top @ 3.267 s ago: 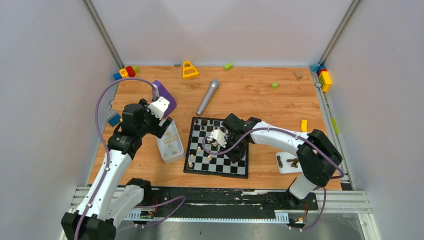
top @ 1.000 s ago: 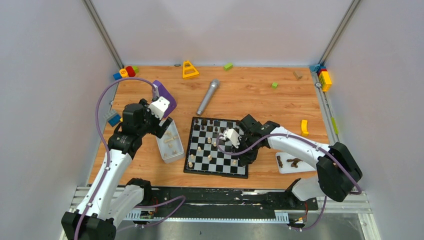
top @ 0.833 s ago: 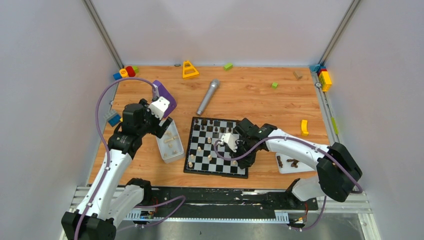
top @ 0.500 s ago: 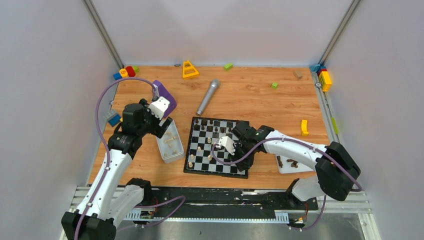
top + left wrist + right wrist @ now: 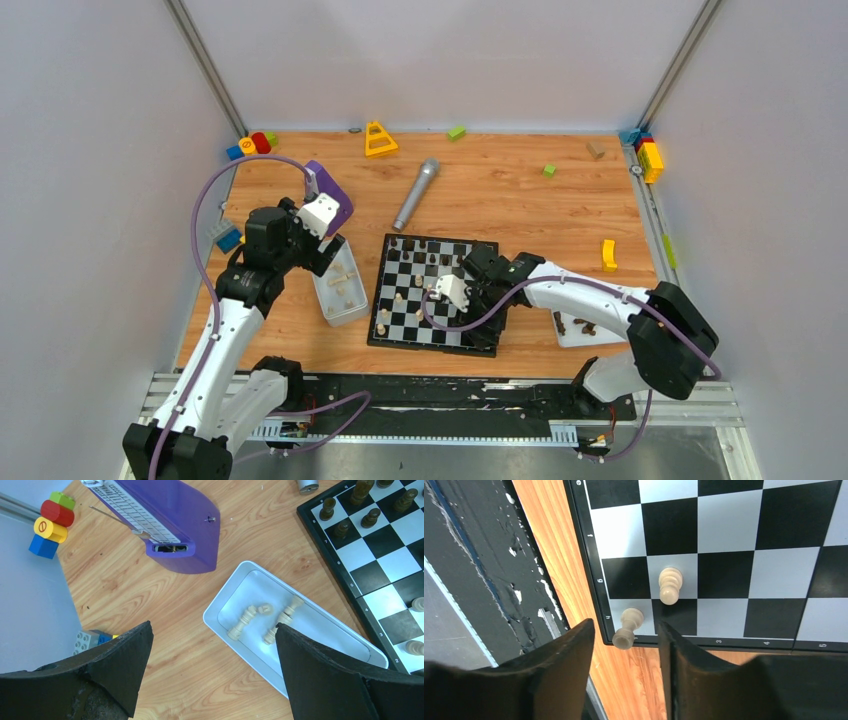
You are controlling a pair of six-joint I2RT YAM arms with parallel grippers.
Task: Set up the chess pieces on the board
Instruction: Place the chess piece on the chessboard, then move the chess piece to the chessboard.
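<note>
Right gripper (image 5: 626, 630) spread open astride white pawn (image 5: 630, 618) at near edge of board (image 5: 724, 545), left gripper (image 5: 212, 627) released, wide above tray (image 5: 320, 630) of white pieces (image 5: 242, 622)

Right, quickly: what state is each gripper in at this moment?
Left gripper: open, empty, above the tray.
Right gripper: open around a light pawn, not clamped on it.

Chessboard (image 5: 589, 555) rim, right wrist view: letters e, f, g legible down one edge; numerals 3, 4, 5 along the adjoining edge. Yellow block (image 5: 44, 527), left wrist view: red no-entry sign.
</note>
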